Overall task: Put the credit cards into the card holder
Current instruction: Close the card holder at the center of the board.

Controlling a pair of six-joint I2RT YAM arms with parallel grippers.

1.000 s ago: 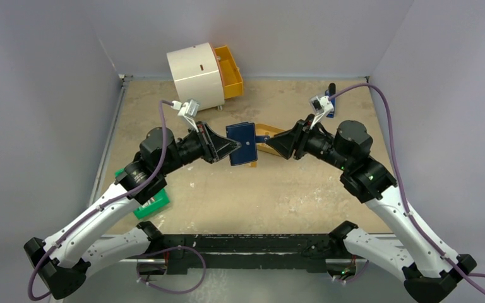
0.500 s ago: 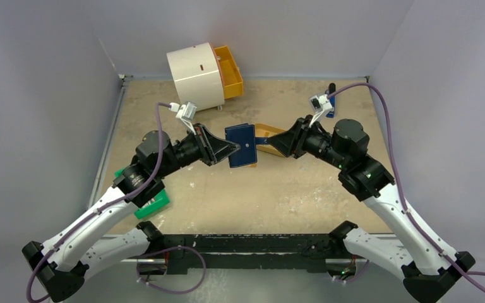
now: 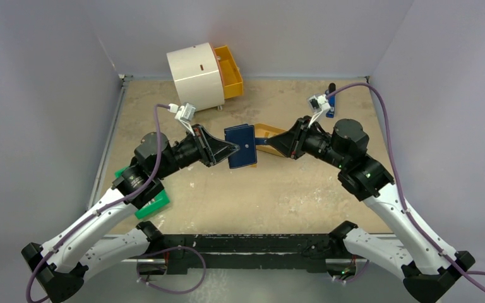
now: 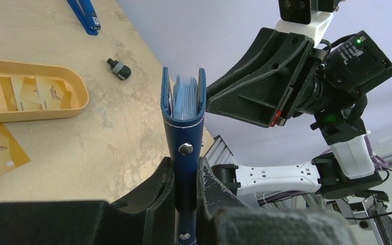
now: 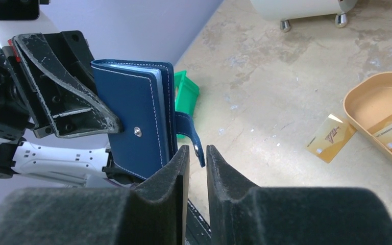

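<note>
Hanging in the air between the two arms, the card holder (image 5: pixel 132 102) is kept upright over the table (image 5: pixel 286 66) by the left gripper (image 4: pixel 186 168), whose jaws are pinched onto its lower end, one on each cover. Its covers are only slightly parted, so that the grey-blue pockets (image 4: pixel 186 94) are seen edge-on at the top. The right gripper (image 5: pixel 197 153) is placed just beside the wallet with its jaws drawn nearly together and a narrow gap showing; the end of the snap tab (image 5: pixel 188 130) lies at the mouth of that gap, and whether the pads touch it cannot be told. None of the credit cards (image 4: pixel 35 92) is seen in the wallet: several lie in the orange tray (image 4: pixel 79 99), and one loose card (image 5: pixel 331 138) lies flat on the table just beside it. The wallet is judged light and soft, its covers likely to flex and spring shut, so a firm hold low on the spine is suited, while the limp tab or a cover edge would be pulled to spread it. The cards are judged thin, stiff and slick; lying flat, they would be hard to get under and are best taken by a short edge, with the far end left free for sliding into a pocket
</note>
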